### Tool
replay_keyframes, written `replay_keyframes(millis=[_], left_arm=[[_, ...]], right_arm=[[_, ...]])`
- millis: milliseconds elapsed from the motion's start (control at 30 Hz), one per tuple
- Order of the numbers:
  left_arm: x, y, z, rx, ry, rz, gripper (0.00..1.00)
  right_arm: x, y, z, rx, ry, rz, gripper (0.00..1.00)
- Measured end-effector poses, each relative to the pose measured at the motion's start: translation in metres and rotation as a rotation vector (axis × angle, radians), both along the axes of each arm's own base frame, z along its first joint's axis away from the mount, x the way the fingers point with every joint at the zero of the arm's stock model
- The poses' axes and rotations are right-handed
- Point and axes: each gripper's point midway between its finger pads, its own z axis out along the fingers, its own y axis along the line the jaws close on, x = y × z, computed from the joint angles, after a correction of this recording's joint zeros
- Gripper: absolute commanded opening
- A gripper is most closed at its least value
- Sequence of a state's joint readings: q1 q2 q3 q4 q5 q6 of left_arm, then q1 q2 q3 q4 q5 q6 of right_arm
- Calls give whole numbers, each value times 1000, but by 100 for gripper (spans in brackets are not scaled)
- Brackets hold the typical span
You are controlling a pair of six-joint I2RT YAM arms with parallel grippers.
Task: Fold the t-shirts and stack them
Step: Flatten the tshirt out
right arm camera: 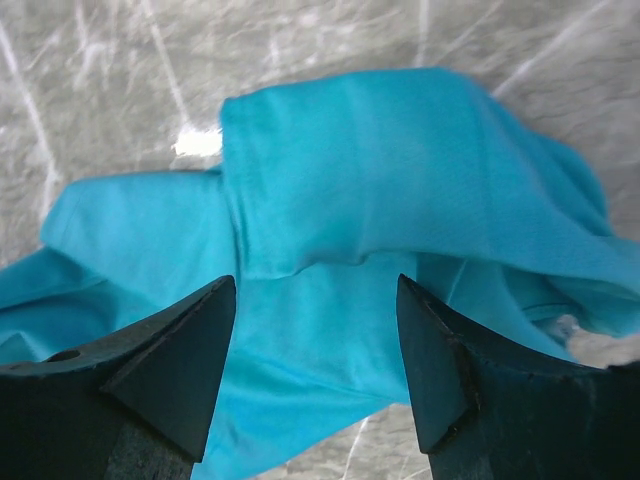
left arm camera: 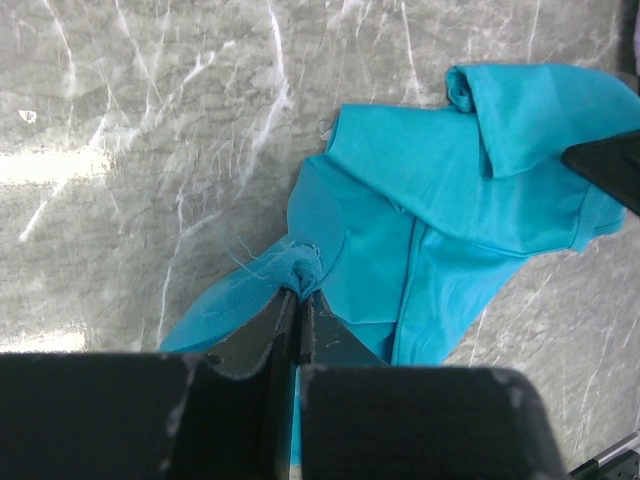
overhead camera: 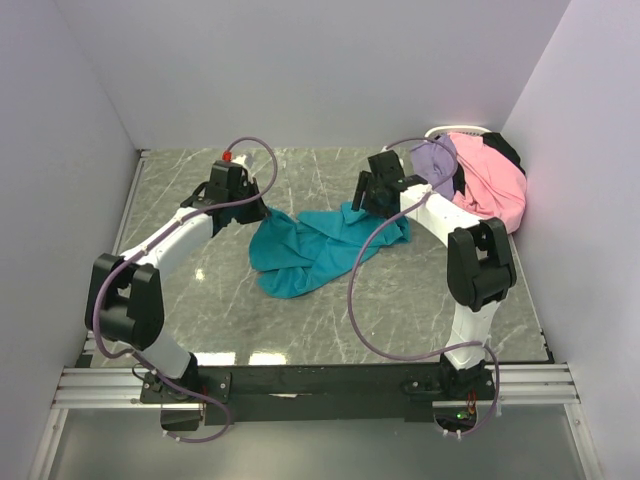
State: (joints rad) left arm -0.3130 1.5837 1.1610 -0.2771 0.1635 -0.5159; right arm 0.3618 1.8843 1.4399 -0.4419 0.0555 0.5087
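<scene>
A teal t-shirt (overhead camera: 305, 250) lies crumpled in the middle of the marble table. My left gripper (overhead camera: 262, 210) is shut on a pinched bunch of its cloth at the shirt's left edge; in the left wrist view the cloth (left arm camera: 300, 268) bulges out past the closed fingertips. My right gripper (overhead camera: 372, 210) is open and sits above the shirt's right end; in the right wrist view the teal cloth (right arm camera: 340, 190) fills the gap between the spread fingers. Pink (overhead camera: 490, 185), lavender (overhead camera: 435, 160) and black (overhead camera: 508, 150) shirts are heaped at the back right.
The heap of shirts rests in a white wire-rimmed basket (overhead camera: 458, 130) against the right wall. Walls enclose the table on the left, back and right. A metal rail (overhead camera: 320, 385) runs along the near edge by the arm bases.
</scene>
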Motion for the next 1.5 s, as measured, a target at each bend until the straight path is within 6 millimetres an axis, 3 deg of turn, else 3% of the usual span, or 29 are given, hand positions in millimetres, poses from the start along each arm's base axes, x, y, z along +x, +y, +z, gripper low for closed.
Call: replay_keyframes(millis=[267, 367, 400, 467, 500, 667, 767, 867, 1000, 1033, 1100, 1233, 1300, 1367, 1500], left_arm=[[-1, 0, -8, 7, 22, 0, 8], [-1, 0, -8, 7, 22, 0, 8], [0, 0, -8, 8, 22, 0, 8], [0, 0, -8, 8, 22, 0, 8], [0, 0, -8, 8, 22, 0, 7], [0, 1, -9, 12, 22, 5, 3], [0, 6, -10, 30, 27, 23, 2], [1, 15, -7, 68, 36, 54, 3], [0, 30, 16, 111, 14, 93, 6], [-2, 35, 28, 116, -3, 106, 6], [-9, 44, 55, 112, -51, 132, 7], [-31, 64, 125, 85, -189, 188, 9], [-46, 75, 157, 72, -258, 218, 11], [-64, 86, 191, 59, -334, 249, 13], [-98, 104, 236, 48, -423, 299, 13]], right_arm=[[18, -16, -9, -36, 3, -53, 69], [26, -19, -15, -44, 12, -57, 49], [28, -19, -17, -45, 14, -58, 32], [30, -19, -22, -45, 21, -49, 19], [30, -18, -22, -42, 23, -44, 3], [34, -10, -17, -12, 6, -7, 0], [35, -4, -3, 16, -37, 28, 0], [24, -6, 28, 39, -97, 50, 0], [2, -17, 119, 67, -284, 54, 0], [-6, -21, 157, 84, -369, 51, 0], [-25, -30, 213, 110, -499, 47, 0], [-76, -50, 300, 158, -715, 25, 0], [-102, -61, 324, 174, -785, 13, 0], [-122, -69, 335, 178, -816, 1, 0], [-150, -79, 343, 183, -837, -3, 0]])
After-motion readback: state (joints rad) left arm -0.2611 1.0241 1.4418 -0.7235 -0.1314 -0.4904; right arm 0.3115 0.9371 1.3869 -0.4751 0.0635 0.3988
